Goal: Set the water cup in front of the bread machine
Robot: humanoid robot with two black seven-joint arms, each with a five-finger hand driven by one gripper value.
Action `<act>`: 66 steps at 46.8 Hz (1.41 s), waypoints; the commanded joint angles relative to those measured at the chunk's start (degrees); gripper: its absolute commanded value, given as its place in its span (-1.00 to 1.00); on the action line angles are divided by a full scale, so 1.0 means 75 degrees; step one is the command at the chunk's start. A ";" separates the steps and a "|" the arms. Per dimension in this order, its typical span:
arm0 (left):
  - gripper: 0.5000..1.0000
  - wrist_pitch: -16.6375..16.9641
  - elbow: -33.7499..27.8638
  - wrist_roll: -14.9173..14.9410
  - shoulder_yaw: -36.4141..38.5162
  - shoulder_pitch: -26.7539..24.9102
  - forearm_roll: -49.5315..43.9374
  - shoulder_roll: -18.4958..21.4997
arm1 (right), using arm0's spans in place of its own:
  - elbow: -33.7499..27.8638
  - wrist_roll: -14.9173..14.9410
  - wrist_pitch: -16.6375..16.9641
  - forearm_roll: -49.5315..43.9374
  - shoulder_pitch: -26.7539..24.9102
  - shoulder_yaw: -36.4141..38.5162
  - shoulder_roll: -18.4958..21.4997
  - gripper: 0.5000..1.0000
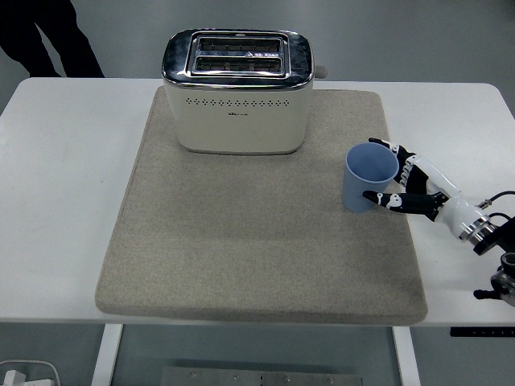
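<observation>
Head view: one blue cup (369,178), one cream toaster (237,90) with two slots on top, one grey mat (241,241), all on a white worktop (64,185). The cup stands upright at the mat's right side, to the right of the toaster and nearer than it; no contents can be seen inside it. The right hand (406,183) reaches in from the right, its fingers spread around the cup's right side, thumb at the near wall. A person's dark clothing (40,36) shows at the far left.
</observation>
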 commanded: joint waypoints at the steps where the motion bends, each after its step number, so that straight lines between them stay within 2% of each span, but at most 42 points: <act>1: 1.00 -0.0001 0.0000 0.0001 0.0000 0.0008 0.0000 0.0000 | -0.0031 -0.0012 -0.0012 0.0000 0.0018 0.0000 0.0015 0.76; 20: 1.00 0.0010 0.0000 0.0001 0.0000 0.0008 0.0000 0.0000 | -0.0347 -0.0012 0.0000 -0.0011 0.0065 -0.0011 0.0636 0.76; 34: 1.00 0.0010 0.0000 0.0001 0.0000 0.0008 0.0000 0.0000 | -0.0465 -0.0001 -0.0012 0.0012 0.0123 -0.0011 0.0765 0.69; 37: 1.00 -0.0001 0.0000 0.0001 0.0000 0.0008 0.0000 0.0000 | -0.0511 0.0011 -0.0012 0.0012 0.0123 -0.0011 0.0811 0.55; 38: 1.00 0.0010 0.0000 0.0001 0.0000 0.0008 0.0000 0.0000 | -0.0512 0.0011 -0.0012 0.0012 0.0123 -0.0011 0.0812 0.44; 41: 1.00 0.0010 0.0000 0.0001 0.0000 0.0008 0.0000 0.0000 | -0.0512 0.0011 -0.0035 0.0012 0.0123 -0.0011 0.0812 -0.09; 42: 1.00 0.0010 0.0012 0.0001 0.0000 0.0008 0.0000 0.0000 | -0.0512 0.0011 -0.0059 0.0012 0.0123 -0.0011 0.0812 -0.19; 46: 1.00 -0.0001 0.0000 0.0001 0.0000 0.0008 0.0000 0.0000 | -0.0512 0.0011 -0.0117 0.0024 0.0135 -0.0011 0.0812 -0.44; 48: 1.00 0.0010 0.0000 0.0001 0.0000 0.0008 0.0000 0.0000 | -0.0512 0.0011 -0.0117 0.0012 0.0135 -0.0011 0.0812 -0.65; 52: 1.00 -0.0001 0.0000 0.0001 0.0000 0.0008 0.0000 0.0000 | -0.0512 0.0011 -0.0129 0.0036 0.0159 0.0000 0.0823 -0.93; 54: 1.00 -0.0001 0.0000 0.0001 0.0000 0.0008 0.0000 0.0000 | -0.0500 0.0011 -0.0129 0.0047 0.0170 0.0000 0.0858 -1.00; 66: 1.00 0.0010 0.0000 0.0001 0.0000 0.0008 0.0000 0.0000 | -0.0512 0.0011 -0.0223 0.0106 0.0428 -0.0011 0.1081 -1.00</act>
